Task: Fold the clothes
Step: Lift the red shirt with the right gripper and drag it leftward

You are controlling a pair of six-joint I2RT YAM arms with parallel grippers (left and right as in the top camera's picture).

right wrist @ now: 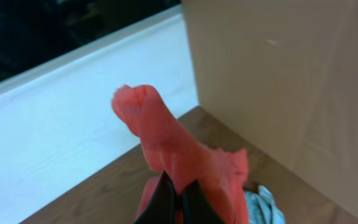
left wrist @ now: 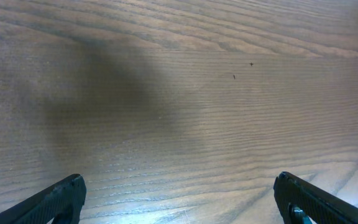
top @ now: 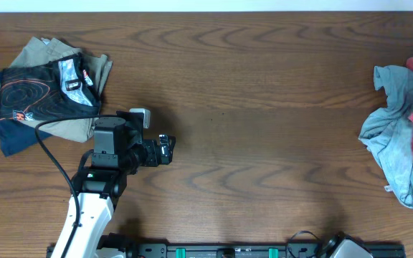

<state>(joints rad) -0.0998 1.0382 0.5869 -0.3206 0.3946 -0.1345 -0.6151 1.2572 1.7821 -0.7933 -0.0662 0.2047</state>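
Pressed together, my right pincer (right wrist: 180,202) pinches a fold of the coral-red soft cloth T-shirt (right wrist: 173,143), which bunches up just beyond the fingertips, I judge so that it peels away from the crumpled light-blue cloth garment (right wrist: 263,204) lying beside it at the right edge of the brown wooden table (top: 264,107); my left pincer (left wrist: 179,208) hangs spread wide over bare wood left of centre, holding nothing, probably waiting to take a corner; a stack of folded dark and khaki clothes (top: 41,93) sits at the far left, well apart from both.
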